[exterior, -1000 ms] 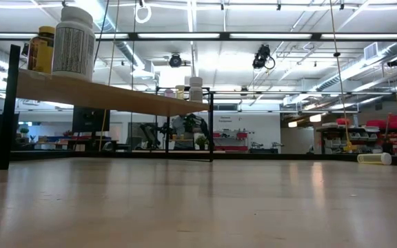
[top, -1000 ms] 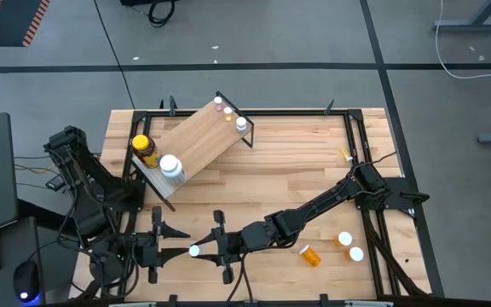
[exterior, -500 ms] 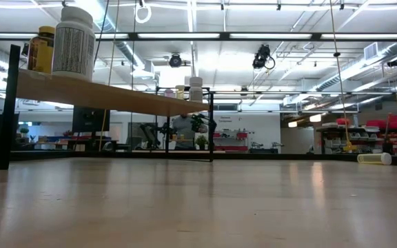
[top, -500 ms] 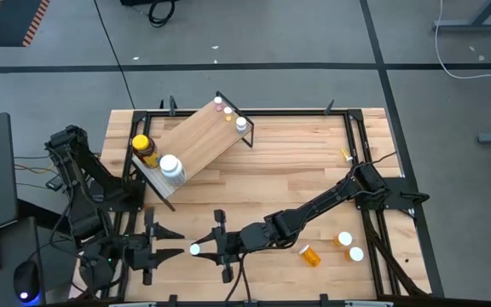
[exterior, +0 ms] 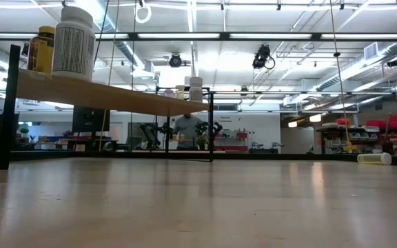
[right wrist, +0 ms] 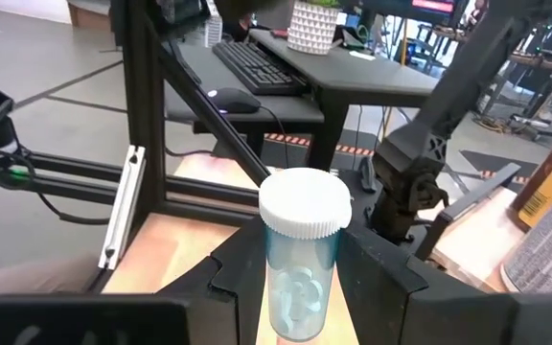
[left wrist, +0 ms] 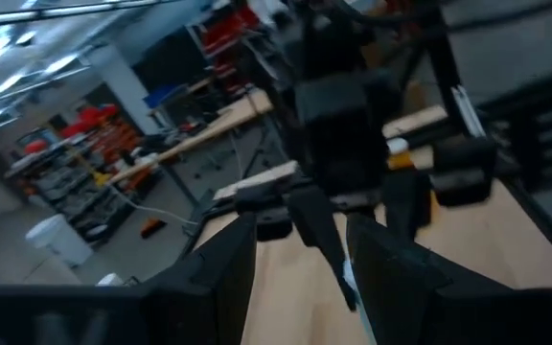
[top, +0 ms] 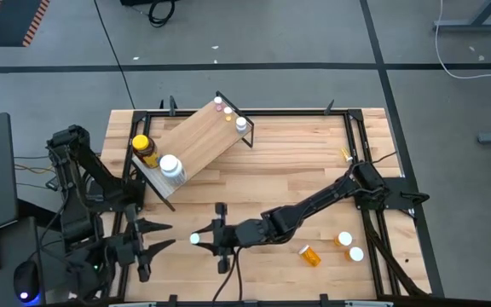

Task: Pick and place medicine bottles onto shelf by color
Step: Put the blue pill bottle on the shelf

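We see the right pincer (top: 201, 240) high over the near part of the bench (top: 297, 183), clenched on a pale blue vial with a white cap (right wrist: 302, 251), held upright between its fingers (right wrist: 377, 273). The left pincer (top: 156, 236) hangs at the bench's near left corner, its fingers parted and grasping nothing. The shelf (top: 196, 141) carries an amber jar with a yellow lid (top: 144, 150), a white bottle (top: 170, 167) and three small vials (top: 228, 112). An orange vial (top: 310, 254) lies near two white-capped vials (top: 349, 246).

The right hand (top: 201, 239), arm stretched across the desk's near edge, is clamped tight, while the left hand (top: 162, 235) hangs half-spread and empty.
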Motion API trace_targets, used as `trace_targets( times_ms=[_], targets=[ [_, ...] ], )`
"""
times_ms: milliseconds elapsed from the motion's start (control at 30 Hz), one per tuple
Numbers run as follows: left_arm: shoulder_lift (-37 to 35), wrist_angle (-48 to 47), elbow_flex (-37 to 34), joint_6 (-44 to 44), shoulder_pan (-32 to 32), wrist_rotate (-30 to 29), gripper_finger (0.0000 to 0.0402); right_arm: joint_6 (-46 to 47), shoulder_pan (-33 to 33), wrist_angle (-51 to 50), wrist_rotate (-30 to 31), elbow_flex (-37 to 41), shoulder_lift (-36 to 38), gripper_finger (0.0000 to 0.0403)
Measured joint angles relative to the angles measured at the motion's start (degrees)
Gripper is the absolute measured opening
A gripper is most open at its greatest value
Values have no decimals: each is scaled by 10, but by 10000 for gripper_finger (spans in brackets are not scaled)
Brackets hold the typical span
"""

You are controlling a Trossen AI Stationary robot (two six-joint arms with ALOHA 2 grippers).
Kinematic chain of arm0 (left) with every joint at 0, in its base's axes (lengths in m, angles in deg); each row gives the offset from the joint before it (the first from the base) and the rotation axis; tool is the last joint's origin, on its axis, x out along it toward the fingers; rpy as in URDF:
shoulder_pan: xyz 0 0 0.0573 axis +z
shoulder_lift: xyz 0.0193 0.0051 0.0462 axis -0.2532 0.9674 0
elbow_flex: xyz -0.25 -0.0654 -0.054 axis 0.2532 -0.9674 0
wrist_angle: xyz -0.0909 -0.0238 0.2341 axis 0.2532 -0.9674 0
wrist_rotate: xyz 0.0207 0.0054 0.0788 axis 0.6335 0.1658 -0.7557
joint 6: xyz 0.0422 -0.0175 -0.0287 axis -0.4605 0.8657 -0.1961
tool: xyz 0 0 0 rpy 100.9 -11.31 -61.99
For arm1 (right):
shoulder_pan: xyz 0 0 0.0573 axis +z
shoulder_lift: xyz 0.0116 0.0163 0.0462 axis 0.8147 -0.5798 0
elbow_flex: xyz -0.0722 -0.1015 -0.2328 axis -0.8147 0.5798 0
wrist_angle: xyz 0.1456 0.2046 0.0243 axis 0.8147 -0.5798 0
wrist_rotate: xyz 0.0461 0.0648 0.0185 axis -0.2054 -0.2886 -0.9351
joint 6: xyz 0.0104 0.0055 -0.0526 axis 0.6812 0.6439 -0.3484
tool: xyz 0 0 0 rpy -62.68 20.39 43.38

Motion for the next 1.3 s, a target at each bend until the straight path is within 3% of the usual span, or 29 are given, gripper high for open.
trace_targets(
  times_ms=[333,800,1300],
  targets=[
    [0,93,0,7,-1,-16,172,5,-15,-21,0,0,0,130],
    [0,107,0,19,-13,-16,172,19,-54,-32,-22,2,0,130],
    [-1,125,0,-8,-28,-16,172,36,-90,-2,-52,54,0,130]
  ],
)
